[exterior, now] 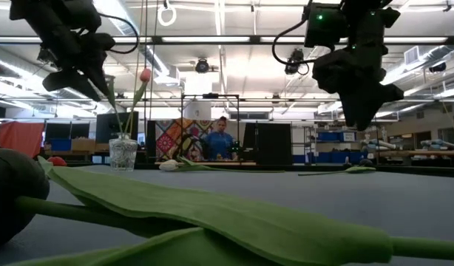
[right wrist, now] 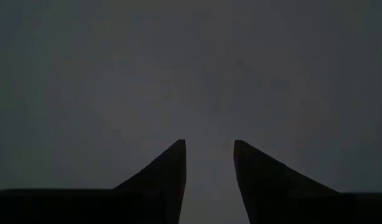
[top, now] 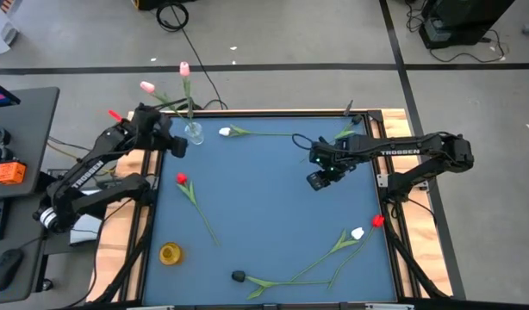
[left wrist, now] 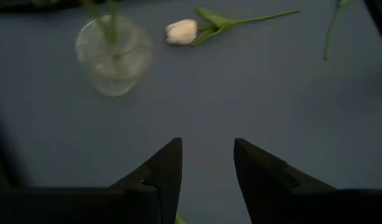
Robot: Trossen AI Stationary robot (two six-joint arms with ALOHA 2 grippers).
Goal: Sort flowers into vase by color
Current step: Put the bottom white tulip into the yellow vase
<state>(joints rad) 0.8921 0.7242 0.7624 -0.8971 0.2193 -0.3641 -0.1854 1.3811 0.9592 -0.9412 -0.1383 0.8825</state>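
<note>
Blue matte surface (top: 264, 215) carries scattered thin-stemmed tulips; two pink ones stand in a clear glass vase (top: 194, 132). "TROSSEN" marks both arms. Left gripper (left wrist: 206, 163) and right gripper (right wrist: 209, 163) hover with fingers apart, empty.

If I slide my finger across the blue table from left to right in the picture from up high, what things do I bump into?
Yellow vase → red tulip → glass vase with pink tulips → white tulip → dark tulip → right gripper → second white tulip → second red tulip.
</note>
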